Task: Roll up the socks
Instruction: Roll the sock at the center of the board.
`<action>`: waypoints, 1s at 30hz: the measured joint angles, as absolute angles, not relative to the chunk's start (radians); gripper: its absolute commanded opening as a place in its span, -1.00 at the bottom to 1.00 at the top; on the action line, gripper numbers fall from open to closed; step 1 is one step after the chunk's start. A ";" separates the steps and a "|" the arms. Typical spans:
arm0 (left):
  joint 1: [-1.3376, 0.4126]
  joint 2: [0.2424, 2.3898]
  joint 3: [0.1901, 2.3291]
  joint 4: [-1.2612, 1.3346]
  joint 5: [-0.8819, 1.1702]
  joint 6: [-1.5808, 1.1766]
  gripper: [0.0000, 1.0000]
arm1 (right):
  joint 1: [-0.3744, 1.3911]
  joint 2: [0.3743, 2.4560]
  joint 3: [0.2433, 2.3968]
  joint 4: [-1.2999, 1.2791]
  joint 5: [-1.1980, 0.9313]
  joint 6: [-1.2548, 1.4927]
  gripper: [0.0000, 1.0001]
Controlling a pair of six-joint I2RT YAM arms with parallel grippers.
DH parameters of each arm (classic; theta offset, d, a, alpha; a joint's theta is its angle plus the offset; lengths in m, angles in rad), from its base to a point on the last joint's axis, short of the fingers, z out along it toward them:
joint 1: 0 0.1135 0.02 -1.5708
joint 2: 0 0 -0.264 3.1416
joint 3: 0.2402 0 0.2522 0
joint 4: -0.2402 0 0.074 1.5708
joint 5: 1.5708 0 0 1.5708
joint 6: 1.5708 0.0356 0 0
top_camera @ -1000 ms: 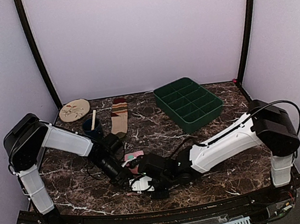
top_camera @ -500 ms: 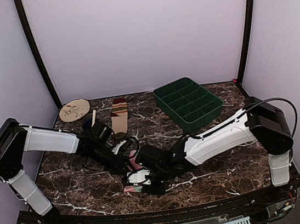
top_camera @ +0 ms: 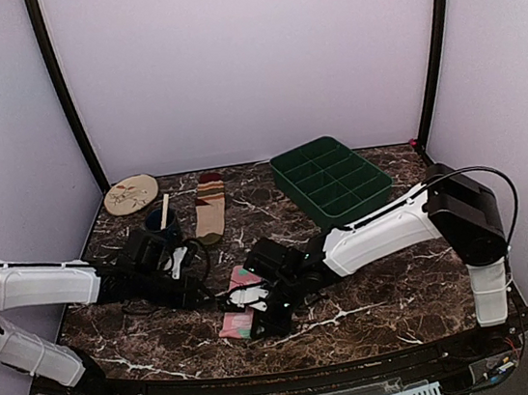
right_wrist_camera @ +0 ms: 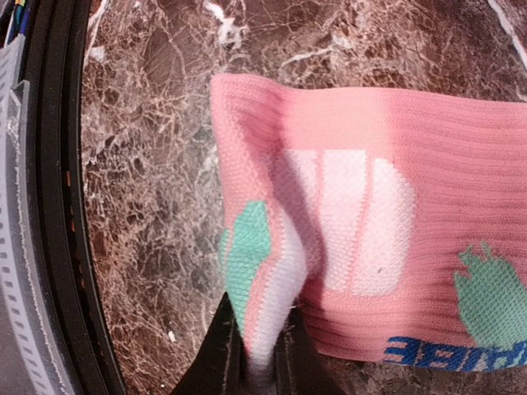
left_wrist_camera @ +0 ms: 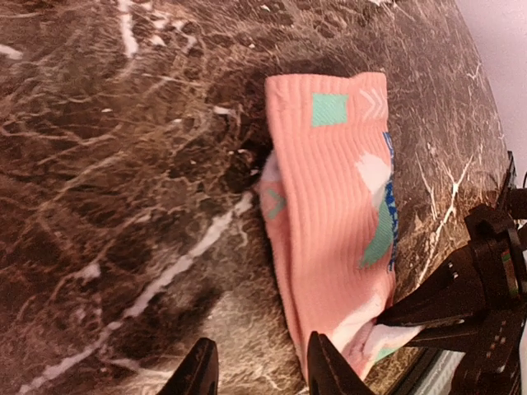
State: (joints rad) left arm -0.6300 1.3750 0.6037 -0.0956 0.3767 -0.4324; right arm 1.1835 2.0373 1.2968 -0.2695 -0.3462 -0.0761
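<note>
**A:** Two grippers, two socks. Tools first?

**B:** Right gripper [right_wrist_camera: 259, 329]: jaws pinched tight on a raised fold at one end of the pink sock [left_wrist_camera: 329, 206]. Left gripper [left_wrist_camera: 260, 346]: jaws partway apart with bare marble between them. One finger sits right at the sock's long edge. It grips nothing.

**A:** Where does the pink one lie?

**B:** Flat on the table [top_camera: 391, 278], front centre, between the two wrists. The right gripper is over it and the left is just beside it.

**A:** And the second sock?

**B:** One tan sock [top_camera: 210, 204], striped, lying straight near the back and well apart from both grippers.

**A:** Other items, counted?

**B:** One round plate [top_camera: 131, 193] in the back left corner. One green divided tray [top_camera: 332, 181] at back right. One dark cup [top_camera: 161, 229] beside the tan sock, with one pale stick [top_camera: 165, 211] standing in it.

**A:** How do the views differ?

**B:** Only the overhead view takes in the tan sock, plate, tray, cup and both arms. The left wrist view gives the pink sock's full length with its teal and white marks. It also shows the other gripper's black fingers at the lower right. The right wrist view shows the pinched fold up close, three white bars, blue lettering and the table's front rail.
</note>
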 measured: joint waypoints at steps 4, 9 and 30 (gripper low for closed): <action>-0.636 1.205 0.472 -0.014 0.278 -0.447 -0.19 | 1.156 2.051 1.306 -0.279 -0.430 -0.032 -0.95; -0.720 1.050 0.400 0.072 0.167 -0.400 -0.20 | 1.123 2.064 1.306 -0.293 -0.543 0.023 -0.97; -1.142 1.109 0.388 0.150 0.111 0.073 -0.31 | 1.081 2.083 1.257 -0.267 -0.763 0.194 -0.98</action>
